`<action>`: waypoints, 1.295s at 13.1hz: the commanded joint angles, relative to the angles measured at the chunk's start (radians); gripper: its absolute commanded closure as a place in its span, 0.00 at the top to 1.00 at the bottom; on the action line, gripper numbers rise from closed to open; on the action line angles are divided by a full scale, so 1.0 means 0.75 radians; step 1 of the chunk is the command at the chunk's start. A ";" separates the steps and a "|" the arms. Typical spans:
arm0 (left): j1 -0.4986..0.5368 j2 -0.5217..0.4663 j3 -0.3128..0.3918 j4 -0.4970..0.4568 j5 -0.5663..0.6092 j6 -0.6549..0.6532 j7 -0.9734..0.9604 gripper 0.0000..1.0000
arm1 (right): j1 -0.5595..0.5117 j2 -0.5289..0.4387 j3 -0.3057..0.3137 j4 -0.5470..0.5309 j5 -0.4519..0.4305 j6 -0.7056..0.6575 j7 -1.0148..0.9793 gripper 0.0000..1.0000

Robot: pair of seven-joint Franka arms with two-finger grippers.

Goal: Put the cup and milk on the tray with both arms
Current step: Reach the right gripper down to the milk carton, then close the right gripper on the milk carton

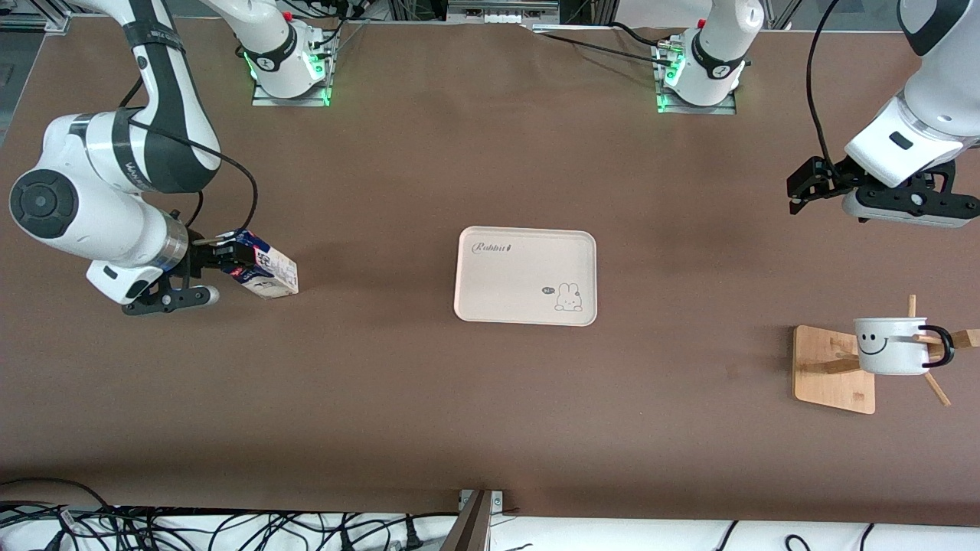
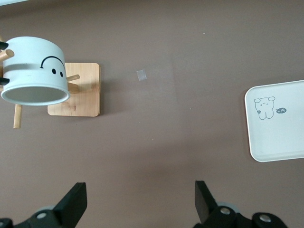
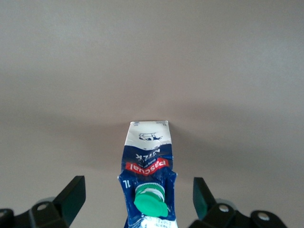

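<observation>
Front view: tray (image 1: pixel 525 276) mid-bench (image 1: pixel 490 398), bare; milk (image 1: pixel 264 272) upright toward the right arm's end, cup (image 1: pixel 890 345) hung on a wooden rack (image 1: pixel 834 370) toward the left arm's end.

Left wrist view: left gripper (image 2: pixel 140 204) spread wide — cup well apart.

Right wrist view: right gripper (image 3: pixel 137 202) wide, just short of the milk's top — fingers clear.

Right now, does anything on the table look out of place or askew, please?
Nothing looks spilled or damaged. The cup hangs tilted on the wooden rack, simply stored. The milk stands just beyond the right gripper's open fingers. The tray lies flat.
</observation>
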 commanded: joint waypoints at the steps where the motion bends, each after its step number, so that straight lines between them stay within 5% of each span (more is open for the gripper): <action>1: 0.004 0.021 0.004 0.046 -0.034 -0.022 0.034 1.00 | -0.002 -0.093 -0.027 -0.154 -0.004 0.081 -0.088 1.00; 8: 0.004 0.021 0.004 0.046 -0.034 -0.022 0.034 1.00 | -0.002 -0.167 -0.029 -0.367 0.000 0.212 -0.076 0.98; 12: 0.004 0.021 0.004 0.046 -0.034 -0.022 0.034 1.00 | -0.002 -0.175 -0.029 -0.388 0.000 0.212 -0.072 0.66; 17: 0.004 0.021 0.004 0.046 -0.034 -0.022 0.034 1.00 | -0.002 -0.173 -0.029 -0.369 0.000 0.198 -0.070 0.56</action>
